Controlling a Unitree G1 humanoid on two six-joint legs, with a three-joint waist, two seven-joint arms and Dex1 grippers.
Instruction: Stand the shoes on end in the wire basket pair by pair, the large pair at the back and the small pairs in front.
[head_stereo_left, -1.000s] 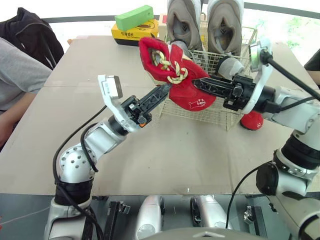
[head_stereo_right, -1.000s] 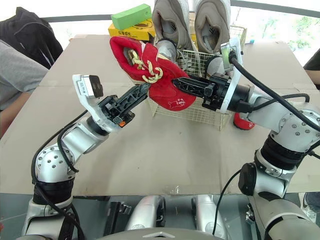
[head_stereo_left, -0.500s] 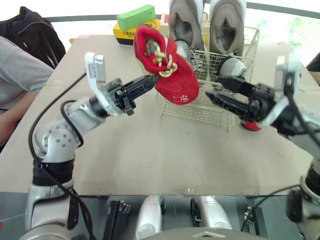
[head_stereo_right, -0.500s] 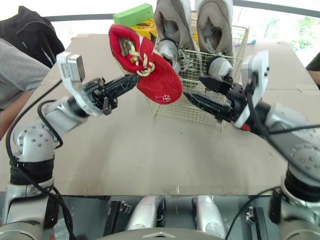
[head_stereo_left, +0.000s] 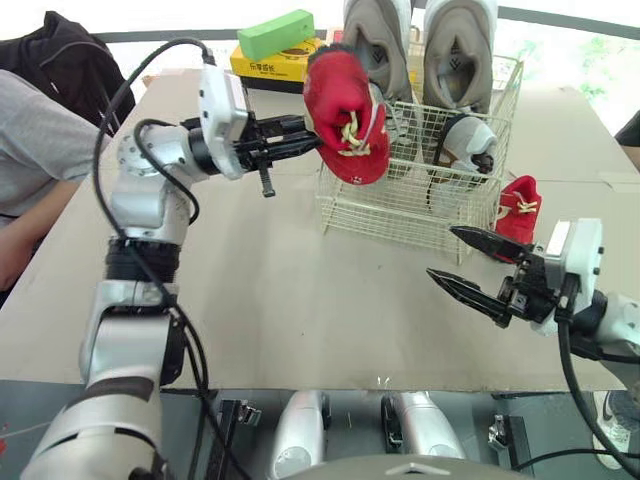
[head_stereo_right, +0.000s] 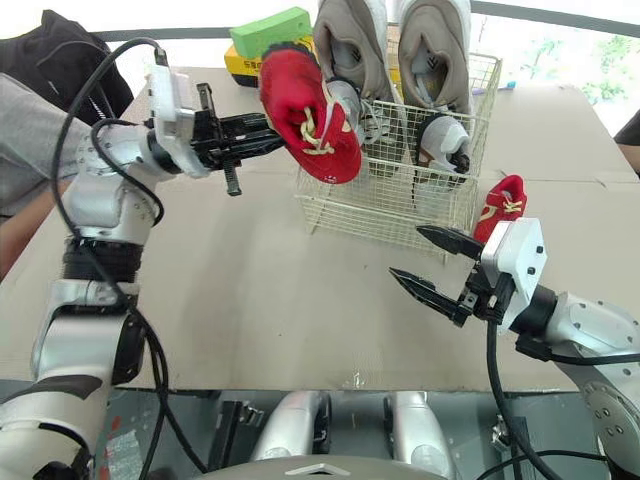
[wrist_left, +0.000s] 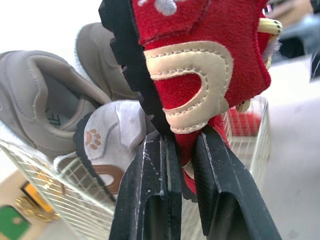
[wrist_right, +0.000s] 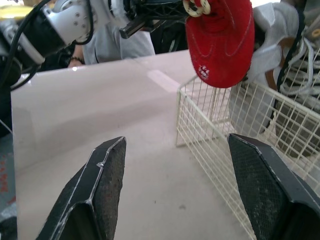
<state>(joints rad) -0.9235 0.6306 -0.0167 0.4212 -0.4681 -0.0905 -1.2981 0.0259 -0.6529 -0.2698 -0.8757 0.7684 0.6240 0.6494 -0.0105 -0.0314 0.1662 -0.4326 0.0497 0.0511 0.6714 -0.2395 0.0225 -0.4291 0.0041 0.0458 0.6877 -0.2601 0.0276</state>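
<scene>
Fuzzy red suede shoe (head_stereo_left: 345, 112), cream-coated wire basket (head_stereo_left: 400, 208), matt cardboard tabletop (head_stereo_left: 250, 300).

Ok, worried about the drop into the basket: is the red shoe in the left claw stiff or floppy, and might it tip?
Probably light: the left claw holds the red shoe aloft by one pinched edge. Its fabric upper looks soft, so likely floppy. Stood on end on its rounded toe, it might tip.

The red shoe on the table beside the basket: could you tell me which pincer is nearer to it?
Right. The right pincer sits open just in front of that red shoe; the left pincer is across the wire basket, shut on the other red shoe.
</scene>
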